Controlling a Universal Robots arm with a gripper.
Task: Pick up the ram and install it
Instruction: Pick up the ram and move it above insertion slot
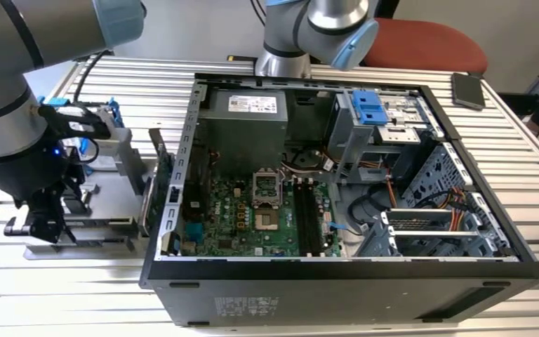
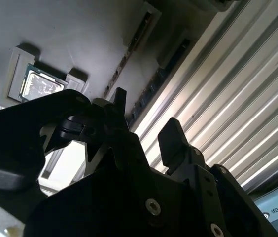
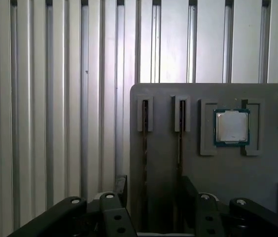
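Hovering: gripper (image 3: 154, 183) low over gray tray (image 3: 163, 96); fingers (image 3: 121, 187) spread wide apart
Slot: ram (image 3: 145, 148), a thin dark stick, stands on edge in the tray; it sits between the fingers, not pinched
Beside: square silver chip (image 3: 231, 126) in the same tray
Case (image 1: 344, 281): open, on the exterior view's right of the arm (image 1: 17, 140)

**A:** what's under the pincer (image 3: 155, 197) rn?

**B:** grey tray (image 3: 163, 98) on the ribbed surface (image 3: 55, 98). Two narrow slots (image 3: 145, 116), something dark and thin in each. Chip (image 3: 231, 127) in a pocket beside them. Fingers (image 3: 121, 187) spread apart, one slot between them.
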